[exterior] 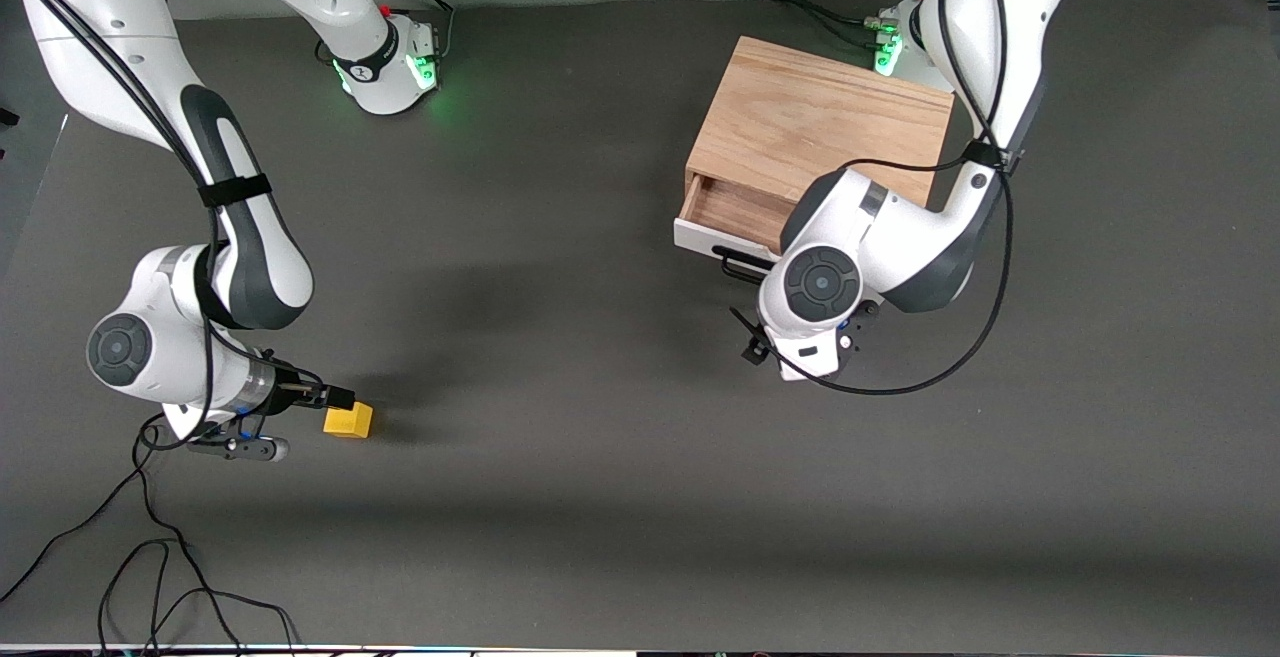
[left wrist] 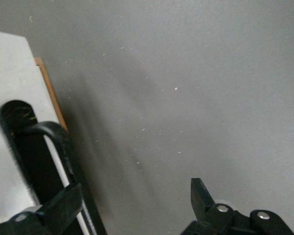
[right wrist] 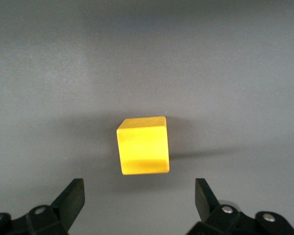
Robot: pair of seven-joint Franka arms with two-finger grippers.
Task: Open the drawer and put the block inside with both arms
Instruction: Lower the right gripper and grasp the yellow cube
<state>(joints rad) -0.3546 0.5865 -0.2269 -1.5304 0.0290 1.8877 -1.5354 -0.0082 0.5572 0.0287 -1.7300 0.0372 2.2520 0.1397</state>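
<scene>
The block (right wrist: 142,146) looks light and rigid, easy to pinch on its flat sides; right hand (right wrist: 139,198) spread over it, left hand (left wrist: 134,200) spread by the drawer (exterior: 728,212).

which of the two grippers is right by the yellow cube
The right gripper, jaws open, sits beside the small bright yellow cube. The left gripper, jaws open, is at the white drawer's black bar handle.

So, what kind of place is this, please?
Most likely a robotics lab bench. Two white robot arms are fixed to a dark grey table, cables trail across it, and the only props are a wooden cabinet with a drawer and a yellow block.
</scene>
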